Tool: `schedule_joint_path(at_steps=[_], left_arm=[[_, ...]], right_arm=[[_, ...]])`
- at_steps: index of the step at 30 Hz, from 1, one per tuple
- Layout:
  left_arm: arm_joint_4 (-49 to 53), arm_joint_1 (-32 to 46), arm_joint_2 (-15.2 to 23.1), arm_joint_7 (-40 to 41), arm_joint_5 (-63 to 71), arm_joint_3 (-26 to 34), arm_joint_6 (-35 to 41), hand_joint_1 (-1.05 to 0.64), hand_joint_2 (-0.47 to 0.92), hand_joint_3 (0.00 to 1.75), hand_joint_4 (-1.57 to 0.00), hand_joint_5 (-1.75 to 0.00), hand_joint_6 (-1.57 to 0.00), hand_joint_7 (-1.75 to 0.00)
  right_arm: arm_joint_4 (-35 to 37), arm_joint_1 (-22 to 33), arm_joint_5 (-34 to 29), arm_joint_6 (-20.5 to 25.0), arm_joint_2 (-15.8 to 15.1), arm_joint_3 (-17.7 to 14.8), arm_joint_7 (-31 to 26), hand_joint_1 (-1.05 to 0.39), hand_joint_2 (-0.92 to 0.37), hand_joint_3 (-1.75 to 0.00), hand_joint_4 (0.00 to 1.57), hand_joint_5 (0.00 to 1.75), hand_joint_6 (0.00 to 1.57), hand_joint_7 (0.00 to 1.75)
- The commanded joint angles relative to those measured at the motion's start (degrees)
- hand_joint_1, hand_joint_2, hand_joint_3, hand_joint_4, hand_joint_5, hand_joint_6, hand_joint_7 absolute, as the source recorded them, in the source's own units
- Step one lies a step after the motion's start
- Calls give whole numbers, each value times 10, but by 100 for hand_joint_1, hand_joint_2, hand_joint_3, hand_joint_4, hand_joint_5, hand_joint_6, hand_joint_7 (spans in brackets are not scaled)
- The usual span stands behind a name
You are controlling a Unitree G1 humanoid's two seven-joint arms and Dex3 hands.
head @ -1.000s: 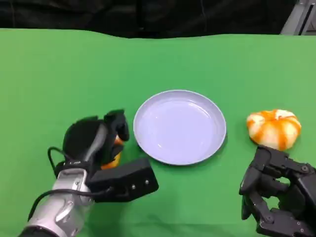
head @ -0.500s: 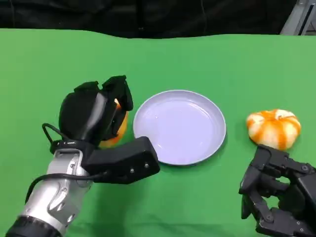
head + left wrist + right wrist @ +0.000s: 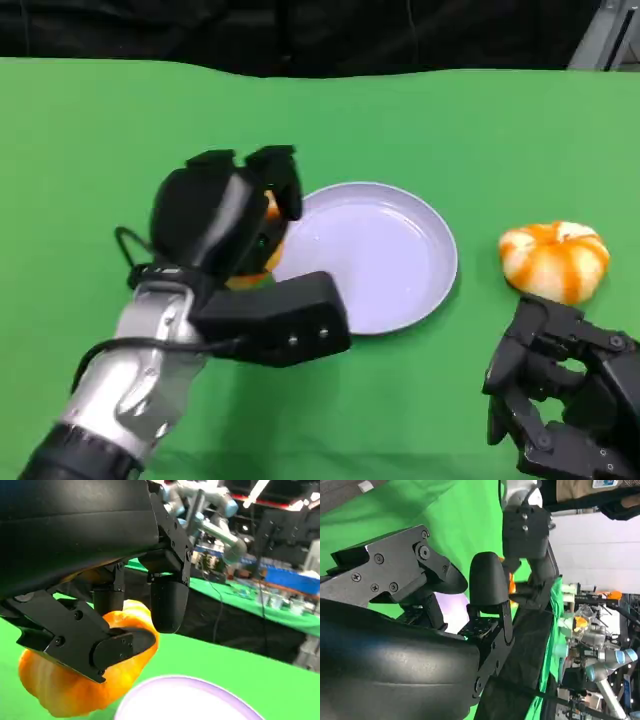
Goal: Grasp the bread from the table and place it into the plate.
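Orange bread (image 3: pixel 262 262) sits clasped in the left hand (image 3: pixel 225 222), raised at the near-left rim of the lilac plate (image 3: pixel 400 262). Good practice: carry it over the plate's centre, lower, then let go. Right hand (image 3: pixel 560 400) rests with fingers curled, holding nothing, near a second orange-and-white bread (image 3: pixel 555 258).

I see a green cloth (image 3: pixel 90 140) over the table, a black curtain (image 3: pixel 300 30) behind it, and, past my fingers, cluttered benches (image 3: pixel 280 595) under ceiling lights (image 3: pixel 260 487).

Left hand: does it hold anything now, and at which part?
The left hand holds an orange bread, fingers around its upper side. The right hand holds nothing.
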Motion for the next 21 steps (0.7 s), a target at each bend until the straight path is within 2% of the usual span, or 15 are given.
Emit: schedule_joint_path(at_steps=[1, 2, 4, 5, 7, 14, 20, 21], left_arm=[[19, -36, -9, -12, 13, -11, 7, -8, 87, 15, -81, -175, -80, -125], [22, -39, -10, -11, 13, -12, 6, -7, 89, 16, -81, -175, -74, -141], [33, -49, -15, -14, 15, -18, 5, -7, 90, 16, -81, -175, -69, -151], [41, -55, -20, -15, 16, -22, 4, -7, 91, 20, -80, -175, -63, -165], [51, -64, -24, -16, 17, -27, 3, -7, 92, 23, -80, -175, -59, -172], [108, -102, -46, -16, 14, -46, -6, -5, 92, 24, -79, -175, -57, -175], [142, -119, -58, -13, 15, -55, -9, -9, 91, 15, -78, -175, -54, -175], [159, -125, -63, -8, 17, -60, -12, -14, 92, 12, -80, -175, -56, -170]], right_arm=[[-11, 4, -5, -1, -4, 0, -5, -6, -69, -102, 75, 175, 64, 158], [-11, 4, -5, 0, -4, 0, -6, -6, -69, -102, 75, 175, 64, 158], [-11, 5, -6, -3, -3, 2, -6, -6, -69, -102, 76, 175, 64, 158], [-11, 5, -6, -5, -2, 4, -6, -6, -69, -102, 76, 175, 64, 158], [-11, 5, -6, -6, -2, 5, -6, -6, -69, -103, 76, 175, 64, 158], [-12, 8, -9, -15, 5, 12, -9, -7, -67, -104, 76, 175, 64, 158], [-16, 10, -11, -11, 4, 15, -11, -8, -67, -105, 76, 175, 65, 158], [-18, 10, -13, -11, 4, 17, -12, -9, -66, -105, 77, 175, 65, 158]])
